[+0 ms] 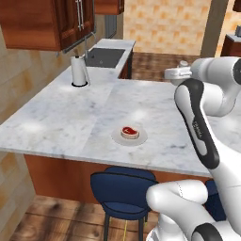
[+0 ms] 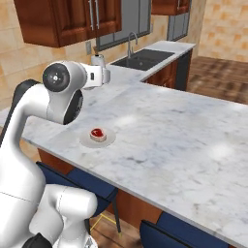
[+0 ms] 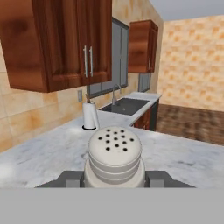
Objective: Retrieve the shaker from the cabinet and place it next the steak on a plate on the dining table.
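We carry the small pale grey perforated shaker [image 3: 114, 156] clamped in our jaws over the marble counter [image 1: 70, 117], next lowering it beside the red steak [image 1: 129, 132] on the white plate [image 1: 141, 138].

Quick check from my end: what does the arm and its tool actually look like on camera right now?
The arm is glossy white with rounded, tube-like links and dark grey to black joint sections; one dark band carries small pale lettering too small to read. A round dark grey joint cap with a small white centre shows in the right base view. The tool has small dark grey, blocky finger tips. No loose cables are visible.
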Available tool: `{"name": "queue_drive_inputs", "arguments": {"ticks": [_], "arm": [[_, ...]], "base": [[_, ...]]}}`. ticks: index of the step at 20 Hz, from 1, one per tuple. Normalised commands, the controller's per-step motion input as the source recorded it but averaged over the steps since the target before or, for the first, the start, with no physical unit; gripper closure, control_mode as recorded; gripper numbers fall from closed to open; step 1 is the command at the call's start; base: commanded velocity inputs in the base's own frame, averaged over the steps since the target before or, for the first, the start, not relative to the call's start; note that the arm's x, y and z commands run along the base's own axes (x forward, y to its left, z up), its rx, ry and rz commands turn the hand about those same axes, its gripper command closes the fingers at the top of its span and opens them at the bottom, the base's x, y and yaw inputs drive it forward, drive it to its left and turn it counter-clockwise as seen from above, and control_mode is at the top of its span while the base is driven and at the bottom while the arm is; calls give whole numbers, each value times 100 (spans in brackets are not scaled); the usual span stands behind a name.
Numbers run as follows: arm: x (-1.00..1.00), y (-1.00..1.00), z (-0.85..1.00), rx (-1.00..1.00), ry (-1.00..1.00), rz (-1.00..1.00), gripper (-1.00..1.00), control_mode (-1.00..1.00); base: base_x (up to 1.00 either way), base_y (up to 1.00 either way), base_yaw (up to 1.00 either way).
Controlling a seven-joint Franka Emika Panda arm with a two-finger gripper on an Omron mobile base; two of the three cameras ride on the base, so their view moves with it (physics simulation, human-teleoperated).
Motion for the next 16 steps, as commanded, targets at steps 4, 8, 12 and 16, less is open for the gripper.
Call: {"name": "queue_drive_inputs", "arguments": {"ticks": [4,8,12,16], "arm": [[0,0,0,0,0,0,100,100],[0,0,0,0,0,0,100,100],[0,0,0,0,0,0,100,100],[24,-8,-2,0,1,1,100,-100]], "base": [[100,-7,-1],[29,2,0],[1,0,0],[13,0,0]]}}
